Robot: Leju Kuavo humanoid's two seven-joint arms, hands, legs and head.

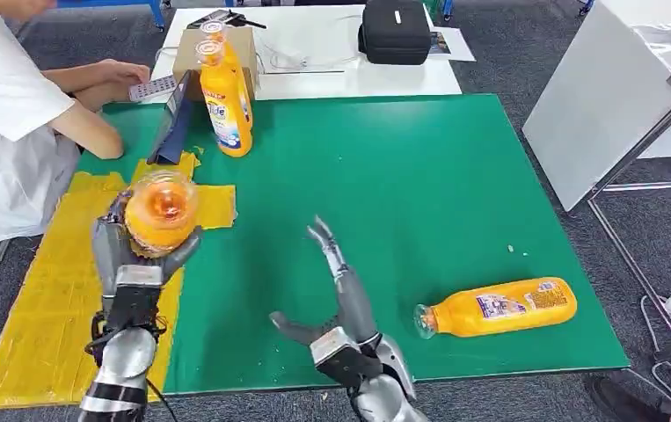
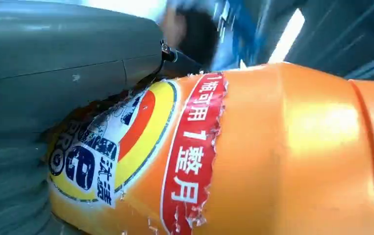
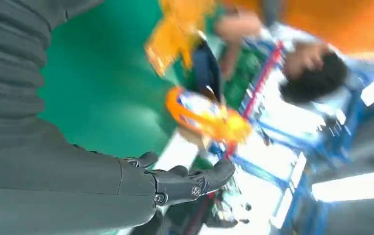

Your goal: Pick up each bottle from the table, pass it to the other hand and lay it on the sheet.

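- The left robot hand (image 1: 138,251) is wrapped around an orange bottle (image 1: 161,213), fingers curled up both sides of its body, and holds it raised with its clear cap turned toward the head camera.
- In the left wrist view that same held bottle (image 2: 273,156) lies close against the grey hand cover (image 2: 52,73), its torn red and yellow label facing the lens.
- The held bottle hangs over the near part of the yellow sheet (image 1: 41,299), beside the sheet's edge where it meets the green mat (image 1: 402,202).
- The right robot hand (image 1: 331,290) is empty, fingers stretched out and spread, thumb pointing off to the left, above the green mat near the front edge of the tabletop.
- In the right wrist view the thick thumb (image 3: 194,181) sticks out straight with nothing against it.
- A second orange bottle (image 1: 499,308) lies on its side on the green mat, to the right of the right robot hand and well apart from it, its clear cap pointing left.
- A third orange bottle (image 1: 226,92) stands upright at the far left of the mat, beside a dark tablet (image 1: 171,123) leaning near a cardboard box (image 1: 242,44).
- A person in a white shirt (image 1: 10,132) sits at the far left, forearm resting on the mat's corner.
- A black case (image 1: 395,31) sits on the white surface (image 1: 314,53) beyond the mat.
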